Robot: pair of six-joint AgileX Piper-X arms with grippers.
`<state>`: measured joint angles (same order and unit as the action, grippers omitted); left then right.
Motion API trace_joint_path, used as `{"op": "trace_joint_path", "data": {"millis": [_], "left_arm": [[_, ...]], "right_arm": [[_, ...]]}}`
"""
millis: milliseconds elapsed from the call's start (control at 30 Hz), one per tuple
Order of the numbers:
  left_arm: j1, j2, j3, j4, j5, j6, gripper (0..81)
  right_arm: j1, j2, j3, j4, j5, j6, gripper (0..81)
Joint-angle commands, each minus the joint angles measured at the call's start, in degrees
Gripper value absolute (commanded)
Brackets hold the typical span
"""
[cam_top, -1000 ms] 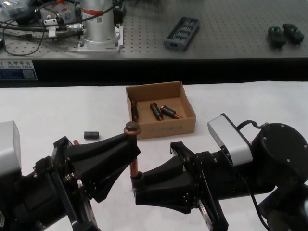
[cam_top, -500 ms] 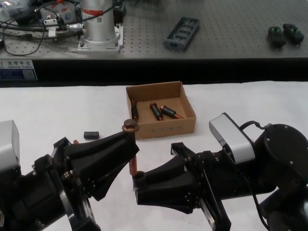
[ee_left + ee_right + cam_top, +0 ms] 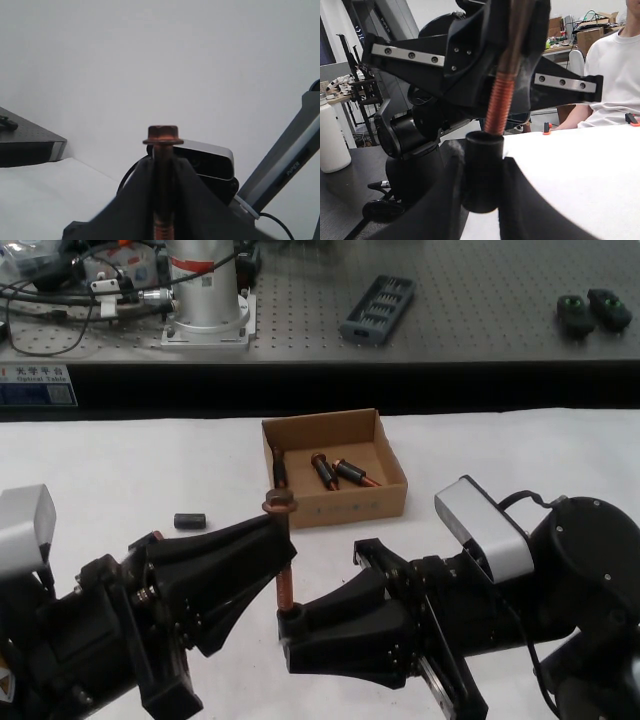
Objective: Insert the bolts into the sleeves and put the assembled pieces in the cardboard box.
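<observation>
My left gripper [image 3: 280, 555] is shut on a copper bolt [image 3: 281, 550], held upright with its hex head [image 3: 162, 135] on top. Below it my right gripper [image 3: 292, 625] is shut on a black sleeve [image 3: 482, 170]. The bolt's threaded end [image 3: 499, 107] enters the sleeve's open top. The cardboard box [image 3: 334, 480] sits behind both grippers on the white bench, with three assembled pieces [image 3: 322, 470] inside. A loose black sleeve [image 3: 189, 521] lies on the bench left of the box.
A dark shelf runs behind the bench, carrying a metal cylinder base [image 3: 206, 290], a dark blue tray [image 3: 377, 307] and two small black parts [image 3: 593, 310]. A person in a white shirt [image 3: 615, 80] sits far off.
The left gripper has lowered the bolt a little and shifted slightly right, so its tip now sits in the sleeve's mouth. The right gripper stayed nearly still.
</observation>
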<state>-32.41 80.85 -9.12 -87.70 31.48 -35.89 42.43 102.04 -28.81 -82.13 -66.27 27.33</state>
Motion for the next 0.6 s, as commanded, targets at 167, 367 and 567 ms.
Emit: {"op": "trace_joint_path", "data": {"millis": [167,367,567], "left_arm": [[-0.29,-0.20,-0.29,0.62,0.46,-3.28,0.6],[-0.29,-0.20,-0.29,-0.57,0.46,-2.86,0.6],[-0.29,-0.20,-0.29,-0.80,0.84,-2.97,0.6]], "right_arm": [[-0.60,-0.47,-0.68,-1.94,1.05,0.03,6.6],[-0.60,-0.47,-0.68,-1.80,1.43,0.03,6.6],[-0.60,-0.47,-0.68,-1.80,1.43,1.57,6.6]]}}
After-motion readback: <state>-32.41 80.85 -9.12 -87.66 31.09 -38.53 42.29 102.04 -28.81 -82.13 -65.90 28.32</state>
